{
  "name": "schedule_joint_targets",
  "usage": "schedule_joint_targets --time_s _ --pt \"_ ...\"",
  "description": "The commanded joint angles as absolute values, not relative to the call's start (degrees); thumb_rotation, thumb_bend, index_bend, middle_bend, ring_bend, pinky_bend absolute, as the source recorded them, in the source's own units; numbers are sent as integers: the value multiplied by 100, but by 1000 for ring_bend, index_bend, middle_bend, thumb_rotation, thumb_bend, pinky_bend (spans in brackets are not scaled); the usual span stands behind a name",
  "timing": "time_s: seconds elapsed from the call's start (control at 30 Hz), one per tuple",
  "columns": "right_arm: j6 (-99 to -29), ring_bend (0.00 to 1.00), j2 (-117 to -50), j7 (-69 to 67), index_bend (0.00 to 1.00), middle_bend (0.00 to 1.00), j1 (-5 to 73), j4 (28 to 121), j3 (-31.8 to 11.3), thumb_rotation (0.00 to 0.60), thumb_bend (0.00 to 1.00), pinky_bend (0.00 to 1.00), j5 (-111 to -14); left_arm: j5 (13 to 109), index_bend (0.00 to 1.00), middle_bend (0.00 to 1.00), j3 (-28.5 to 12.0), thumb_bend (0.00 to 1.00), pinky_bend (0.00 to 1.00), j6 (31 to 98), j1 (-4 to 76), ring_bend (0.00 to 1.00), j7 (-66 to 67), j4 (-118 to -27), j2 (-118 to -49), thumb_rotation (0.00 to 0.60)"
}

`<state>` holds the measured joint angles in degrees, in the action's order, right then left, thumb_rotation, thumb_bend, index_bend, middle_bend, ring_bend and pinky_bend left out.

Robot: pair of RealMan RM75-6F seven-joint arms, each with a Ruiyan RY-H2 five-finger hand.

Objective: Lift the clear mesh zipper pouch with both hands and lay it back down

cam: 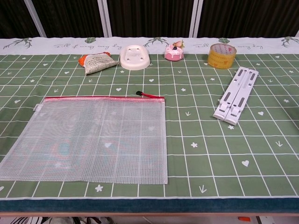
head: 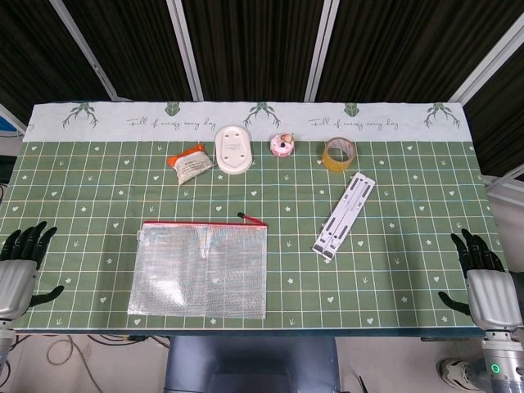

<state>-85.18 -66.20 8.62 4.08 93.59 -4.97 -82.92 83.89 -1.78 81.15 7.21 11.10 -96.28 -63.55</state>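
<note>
Dark slatted panels with pale diagonal beams fill the background, and below them I see the table, covered with a green grid cloth that has small white hearts and a white printed band along its far edge.

On this cloth the largest thing is the clear mesh zipper pouch. It lies flat near the front edge, a little left of the middle, with its red zipper strip on the far side and the dark zipper pull at the right end of that strip. Nothing touches it.

My left hand is at the left border of the head view, beside the table's front left corner, well apart from the pouch. Its dark fingers are spread and it holds nothing. My right hand is at the front right corner, also with fingers apart and nothing in it. The chest view shows neither hand.

To the right of the pouch lies a white folding stand, set diagonally. Along the far side, from left to right, I see an orange and white packet, a white oval dish upside down, a small pink cake toy and a roll of yellowish tape.
</note>
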Motion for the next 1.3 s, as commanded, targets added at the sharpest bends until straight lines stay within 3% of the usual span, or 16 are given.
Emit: schedule_joint_targets --time_s 0.03,0.27,0.47,0.9,1.3 --pt "-8482 0 -6636 850 0 0 420 9343 -513 600 148 200 -8252 8390 0 0 -320 41 0 7989 920 0 1410 -9928 -6280 600" --pt "-8480 0 -6647 861 0 0 429 9335 -491 600 148 200 -8300 8014 15 0 -911 104 0 7295 1736 0 2266 -10626 -6348 600" --pt "-8484 0 -6642 849 0 0 419 9375 -489 600 148 200 -8290 6668 108 0 -1583 141 0 6431 2907 0 3679 -10743 -7096 600" --pt "-8364 0 -6597 726 0 0 428 9455 -489 600 148 200 -8175 4162 304 9 -2131 228 0 5895 5170 0 5541 -9105 -9256 600" --pt "-8310 0 -6544 578 0 0 419 9516 -513 600 150 200 -8070 3418 419 39 -2112 256 0 5687 6375 0 5948 -7358 -10533 600"
